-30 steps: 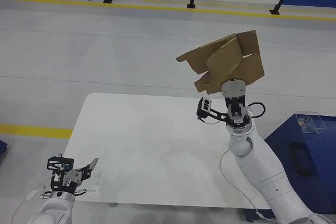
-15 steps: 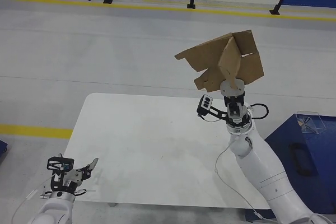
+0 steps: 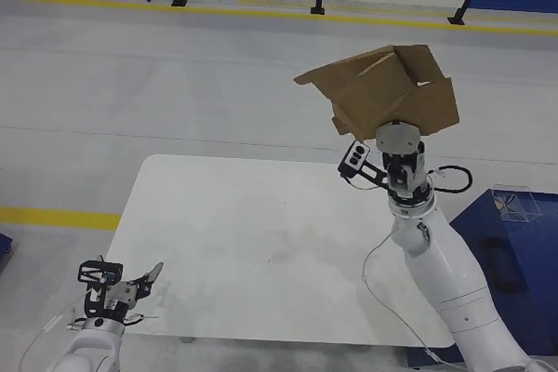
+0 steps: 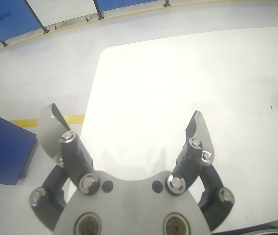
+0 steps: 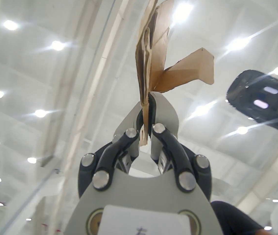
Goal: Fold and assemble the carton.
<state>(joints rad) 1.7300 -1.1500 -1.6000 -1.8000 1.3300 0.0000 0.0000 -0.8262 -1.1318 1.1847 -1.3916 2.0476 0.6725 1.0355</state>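
Observation:
A brown carton, flattened with loose flaps, is held high in the air beyond the table's far right edge. My right gripper points upward and is shut on the carton's lower edge. In the right wrist view the carton stands edge-on between my right gripper fingers, with one flap sticking out to the side. My left gripper hangs open and empty over the table's near left corner; in the left wrist view the left gripper has only bare table between its fingers.
The white table has rounded corners. A blue cabinet stands to the table's right, with a clear plastic container on it. A blue box sits on the floor off the table's left side.
The right arm has turned and shifted slightly right, rotating the carton so its flaps spread out more broadly. The left arm has stayed still.

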